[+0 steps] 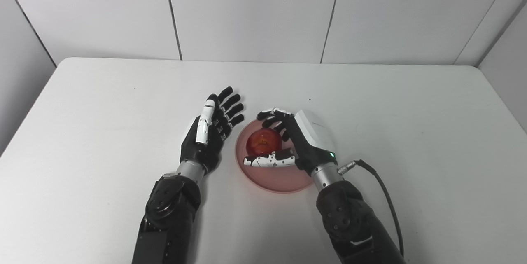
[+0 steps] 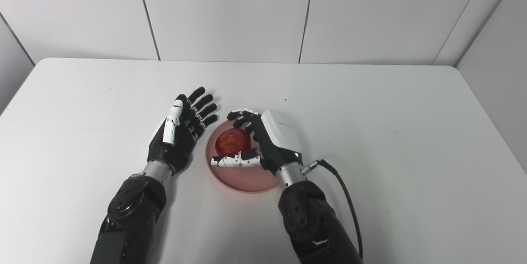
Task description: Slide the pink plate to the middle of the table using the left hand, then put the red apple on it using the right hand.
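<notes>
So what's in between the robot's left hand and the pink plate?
Nothing: only a thin strip of bare white table separates the open left hand from the pink plate, where the right hand cups the red apple. Both eye views show it.

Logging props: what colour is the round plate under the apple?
Pink round plate, clearest in the left eye view.

A white table point(image 1: 411, 132) stretches out on every side of the fingers point(image 1: 230, 101), its far edge well beyond their tips. A tiny dark speck point(image 1: 309, 100) sits on it just past the fingers to the right, another speck point(image 1: 134, 88) well off to their left. Beyond the far edge stands a pale panelled wall point(image 1: 247, 8), thin dark seams point(image 1: 172, 12) running down it
</notes>
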Action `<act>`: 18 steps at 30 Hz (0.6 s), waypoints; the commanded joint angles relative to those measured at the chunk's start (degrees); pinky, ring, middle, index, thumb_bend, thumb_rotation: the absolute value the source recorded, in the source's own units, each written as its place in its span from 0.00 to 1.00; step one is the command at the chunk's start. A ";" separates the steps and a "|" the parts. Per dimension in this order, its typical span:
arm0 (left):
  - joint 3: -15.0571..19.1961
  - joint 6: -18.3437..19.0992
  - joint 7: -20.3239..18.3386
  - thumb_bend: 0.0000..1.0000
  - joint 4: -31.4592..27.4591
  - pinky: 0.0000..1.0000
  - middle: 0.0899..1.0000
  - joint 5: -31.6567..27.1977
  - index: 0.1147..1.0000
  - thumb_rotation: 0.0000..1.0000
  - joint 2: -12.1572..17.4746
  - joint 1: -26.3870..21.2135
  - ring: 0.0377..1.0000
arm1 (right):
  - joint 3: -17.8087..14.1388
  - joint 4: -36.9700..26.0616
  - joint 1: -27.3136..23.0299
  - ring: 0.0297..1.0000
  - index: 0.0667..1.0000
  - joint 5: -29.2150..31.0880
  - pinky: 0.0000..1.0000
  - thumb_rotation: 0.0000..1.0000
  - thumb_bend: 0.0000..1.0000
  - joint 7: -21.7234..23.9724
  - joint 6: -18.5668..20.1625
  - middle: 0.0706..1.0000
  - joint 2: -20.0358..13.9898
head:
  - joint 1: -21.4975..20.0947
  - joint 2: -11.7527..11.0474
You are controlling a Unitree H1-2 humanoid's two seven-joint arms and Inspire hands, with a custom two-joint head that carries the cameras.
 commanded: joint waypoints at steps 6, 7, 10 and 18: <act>-0.34 0.54 0.44 0.38 0.19 0.89 0.88 0.69 0.86 1.00 -0.05 0.00 0.89 | -0.68 -2.13 -1.10 0.74 0.76 1.70 0.70 0.51 1.00 -0.92 -4.05 0.77 -0.76 | 0.00 0.10; -0.39 0.50 0.38 0.38 0.20 0.89 0.89 0.74 0.86 1.00 0.01 0.01 0.89 | -0.64 -2.23 -1.11 0.75 0.78 2.14 0.71 0.53 1.00 -0.80 -4.54 0.78 -1.07 | 0.04 0.10; -0.35 0.53 0.44 0.38 0.24 0.89 0.89 0.68 0.86 1.00 -0.06 0.02 0.89 | -0.72 -2.75 -0.96 0.78 0.80 3.39 0.73 0.57 1.00 -0.65 -5.61 0.80 -1.60 | 0.02 0.07; -0.36 0.55 0.21 0.37 0.23 0.89 0.88 0.49 0.86 1.00 0.08 -0.11 0.88 | -1.58 -4.45 -0.75 0.81 0.86 4.65 0.75 0.68 1.00 -1.85 -7.83 0.84 -1.99 | 0.05 -0.01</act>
